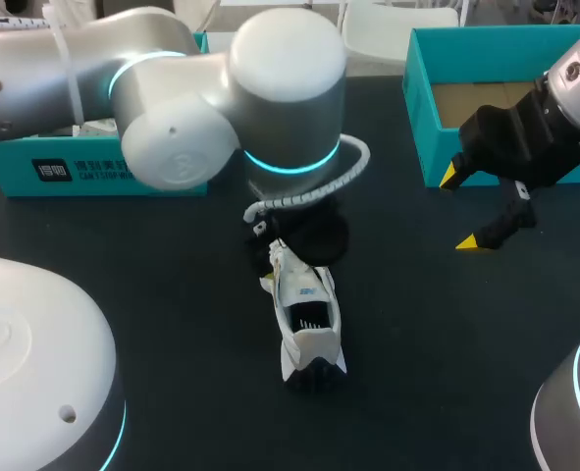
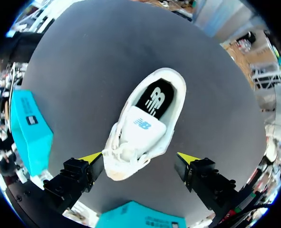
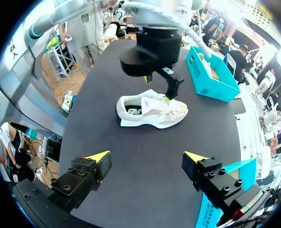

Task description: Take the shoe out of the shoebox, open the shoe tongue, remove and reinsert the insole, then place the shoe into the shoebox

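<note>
A white and beige shoe (image 1: 305, 319) lies on its sole mid-table, toe toward the arms' far side. In the left wrist view the shoe (image 2: 145, 128) shows its white tongue (image 2: 144, 127) and a black insole (image 2: 155, 99) in the opening. My left gripper (image 2: 139, 157) hangs open just above the toe and laces, a yellow tip on either side, holding nothing. In the right wrist view one of the left gripper's fingertips (image 3: 168, 98) sits close to the laces. My right gripper (image 1: 464, 210) stands open and empty to the right of the shoe, beside the open teal shoebox (image 1: 422, 128).
A second teal box (image 1: 74, 169) with printed sides stands at the back left, behind my left arm (image 1: 221, 88). Black tabletop (image 1: 191, 294) lies bare around the shoe and toward the near edge.
</note>
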Robot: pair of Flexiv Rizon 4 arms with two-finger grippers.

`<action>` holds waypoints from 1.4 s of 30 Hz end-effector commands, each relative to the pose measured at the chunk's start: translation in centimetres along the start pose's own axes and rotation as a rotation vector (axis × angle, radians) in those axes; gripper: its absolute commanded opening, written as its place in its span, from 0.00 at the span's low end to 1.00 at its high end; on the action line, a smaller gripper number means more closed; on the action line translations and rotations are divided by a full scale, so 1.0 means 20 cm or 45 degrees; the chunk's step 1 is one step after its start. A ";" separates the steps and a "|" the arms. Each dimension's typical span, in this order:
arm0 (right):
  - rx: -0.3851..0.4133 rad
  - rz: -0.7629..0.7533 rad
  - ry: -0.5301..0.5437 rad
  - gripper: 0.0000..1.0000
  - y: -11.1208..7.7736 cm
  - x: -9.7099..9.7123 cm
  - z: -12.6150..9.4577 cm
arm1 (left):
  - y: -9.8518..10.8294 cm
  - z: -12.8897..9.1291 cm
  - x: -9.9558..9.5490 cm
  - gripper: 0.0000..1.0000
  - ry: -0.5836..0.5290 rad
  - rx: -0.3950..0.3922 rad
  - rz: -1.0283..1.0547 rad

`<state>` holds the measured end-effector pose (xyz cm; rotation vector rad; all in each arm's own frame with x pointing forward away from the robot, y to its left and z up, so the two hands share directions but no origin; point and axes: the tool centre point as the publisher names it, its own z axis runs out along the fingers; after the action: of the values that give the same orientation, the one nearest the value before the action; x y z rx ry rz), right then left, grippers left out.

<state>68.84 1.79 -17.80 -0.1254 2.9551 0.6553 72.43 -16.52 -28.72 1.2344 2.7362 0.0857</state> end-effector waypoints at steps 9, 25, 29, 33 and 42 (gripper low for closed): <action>0.003 0.001 0.005 1.00 0.00 -0.01 0.01 | 0.03 -0.01 0.05 1.00 0.042 0.114 -1.442; 0.003 0.001 0.005 1.00 0.00 -0.01 0.01 | -0.19 -0.06 0.27 1.00 0.154 0.091 -1.479; 0.003 0.001 0.005 1.00 0.00 -0.01 0.01 | -0.30 -0.02 0.31 1.00 0.149 0.137 -1.435; 0.003 0.001 0.005 1.00 0.00 -0.01 0.01 | -0.40 0.03 0.33 1.00 0.175 0.155 -1.374; 0.003 0.001 0.005 1.00 0.00 -0.01 0.01 | -0.55 0.08 0.38 1.00 0.139 0.162 -1.220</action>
<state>68.84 1.79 -17.80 -0.1256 2.9552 0.6552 59.93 -17.42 -31.60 -0.1736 3.1428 -0.1324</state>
